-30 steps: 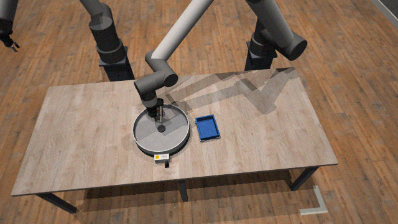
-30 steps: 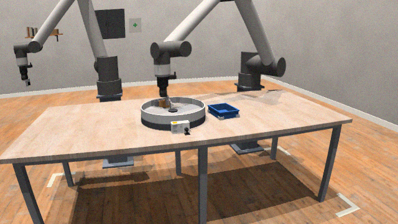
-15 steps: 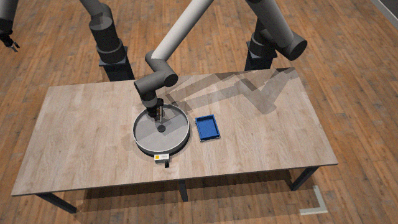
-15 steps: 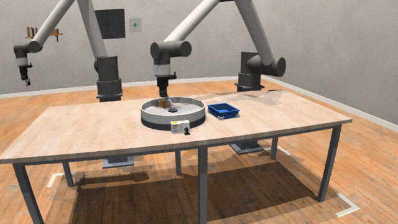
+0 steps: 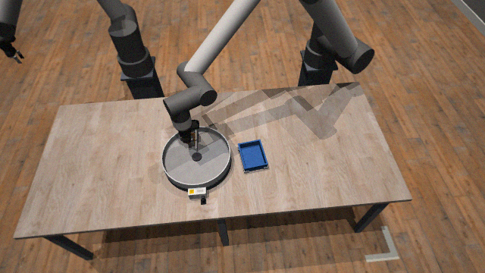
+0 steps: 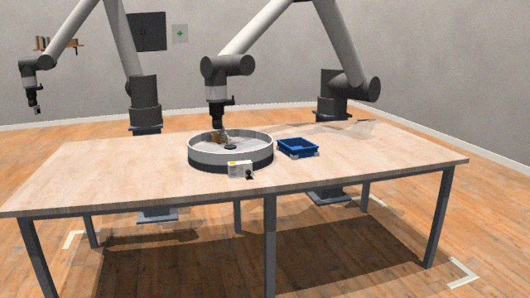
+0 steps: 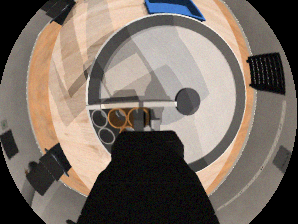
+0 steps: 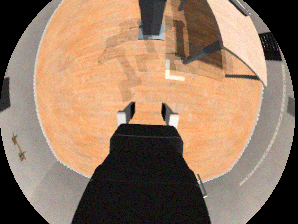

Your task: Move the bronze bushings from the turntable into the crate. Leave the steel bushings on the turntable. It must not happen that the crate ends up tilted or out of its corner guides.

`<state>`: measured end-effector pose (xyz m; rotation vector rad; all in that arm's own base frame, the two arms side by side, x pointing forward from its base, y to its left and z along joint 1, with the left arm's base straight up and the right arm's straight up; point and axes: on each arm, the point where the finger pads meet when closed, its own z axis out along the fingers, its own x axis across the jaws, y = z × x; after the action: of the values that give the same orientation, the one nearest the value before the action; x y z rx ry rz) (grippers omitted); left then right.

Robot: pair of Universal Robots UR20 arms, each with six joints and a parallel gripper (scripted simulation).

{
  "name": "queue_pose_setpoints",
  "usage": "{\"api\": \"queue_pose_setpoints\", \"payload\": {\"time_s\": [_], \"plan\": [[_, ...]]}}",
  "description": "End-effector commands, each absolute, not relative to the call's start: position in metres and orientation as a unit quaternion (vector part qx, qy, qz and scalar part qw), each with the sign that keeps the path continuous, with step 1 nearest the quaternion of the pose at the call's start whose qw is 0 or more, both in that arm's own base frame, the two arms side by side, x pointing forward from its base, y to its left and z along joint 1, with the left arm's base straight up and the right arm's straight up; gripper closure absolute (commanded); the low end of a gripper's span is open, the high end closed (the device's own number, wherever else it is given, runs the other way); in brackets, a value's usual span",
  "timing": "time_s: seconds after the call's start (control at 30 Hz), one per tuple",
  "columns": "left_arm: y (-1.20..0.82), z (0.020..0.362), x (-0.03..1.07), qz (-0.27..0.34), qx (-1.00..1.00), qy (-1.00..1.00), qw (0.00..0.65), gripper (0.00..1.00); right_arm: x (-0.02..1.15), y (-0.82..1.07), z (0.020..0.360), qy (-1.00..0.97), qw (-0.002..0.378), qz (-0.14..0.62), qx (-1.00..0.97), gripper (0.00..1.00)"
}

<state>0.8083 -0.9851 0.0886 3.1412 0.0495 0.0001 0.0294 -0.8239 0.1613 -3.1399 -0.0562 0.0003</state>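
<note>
The round turntable (image 5: pixel 178 171) (image 7: pixel 215 55) holds bushings in a group at its back, beside a pale bar (image 5: pixel 196 141) (image 7: pixel 162 104). My left gripper (image 7: pixel 147 114) is down there, one finger inside a bronze bushing (image 7: pixel 132 119) and one outside, shut on its wall. Another bronze bushing (image 7: pixel 117 118) is beside it, and part of a third bronze one shows below. Two steel bushings (image 7: pixel 93 119) (image 7: pixel 107 143) lie near the rim. The arm hides others, if any. The blue crate (image 5: pixel 253 155) (image 6: pixel 304 151) sits level in its corner guides, empty. My right gripper (image 5: pixel 19 57) (image 8: pixel 148 107) is open and empty.
A dark hub (image 5: pixel 196 156) (image 7: pixel 188 101) stands at the turntable's centre. A small white box (image 5: pixel 197 192) (image 6: pixel 240 169) with a black knob stands at its front. The crate is just right of the turntable in the top view. My right arm hangs off the table, far left.
</note>
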Motion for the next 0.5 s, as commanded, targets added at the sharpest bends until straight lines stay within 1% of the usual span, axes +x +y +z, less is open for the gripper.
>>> {"api": "queue_pose_setpoints", "payload": {"time_s": [0.0, 0.47], "plan": [[-0.9856, 0.0898, 0.8084, 0.0, 1.0, 0.016, 0.001, 1.0, 0.0295, -0.8244, 0.162, -0.018, 0.0, 0.0, -1.0, 0.0], [-0.9856, 0.093, 0.8084, 0.0, 1.0, 0.016, 0.001, 1.0, 0.0295, -0.8244, 0.162, -0.018, 0.0, 0.0, -1.0, 0.0]]}}
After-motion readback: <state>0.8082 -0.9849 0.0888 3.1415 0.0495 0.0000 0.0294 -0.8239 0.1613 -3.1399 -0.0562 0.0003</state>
